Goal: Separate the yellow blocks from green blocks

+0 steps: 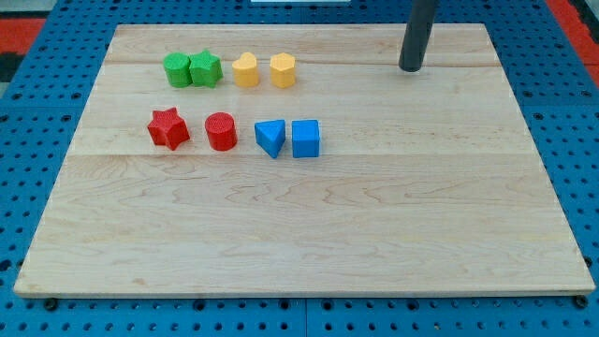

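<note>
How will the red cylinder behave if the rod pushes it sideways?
The red cylinder stands upright on its flat end, so it will probably slide, not roll. It looks squat, so tipping seems unlikely. My tip is far to the view's right.

Bright, even light — sharp, shadowless.

Rod is plain dark grey/black cylinder, smooth, matte w/ faint sheen along one side, no visible markings, screws or cables, ending at my tip [411, 69] in a flat blunt end.
</note>
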Available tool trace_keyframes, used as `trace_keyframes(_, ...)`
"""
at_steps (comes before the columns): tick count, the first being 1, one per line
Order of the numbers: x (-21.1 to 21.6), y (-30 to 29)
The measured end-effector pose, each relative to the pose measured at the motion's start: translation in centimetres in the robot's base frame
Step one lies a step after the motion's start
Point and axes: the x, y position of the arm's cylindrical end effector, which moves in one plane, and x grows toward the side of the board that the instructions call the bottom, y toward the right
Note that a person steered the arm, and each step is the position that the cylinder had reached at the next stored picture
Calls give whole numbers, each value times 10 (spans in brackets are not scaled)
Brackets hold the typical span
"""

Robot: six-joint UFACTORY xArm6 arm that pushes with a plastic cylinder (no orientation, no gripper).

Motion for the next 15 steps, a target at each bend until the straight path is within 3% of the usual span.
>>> trace_keyframes(2,0,0)
trace_keyframes(3,41,-23)
trace_keyframes(5,46,-184)
trace_keyframes(7,45,-290)
trace_keyframes(10,36,-279)
trace_keyframes(12,36,-229)
trace_keyframes(15,35,-257)
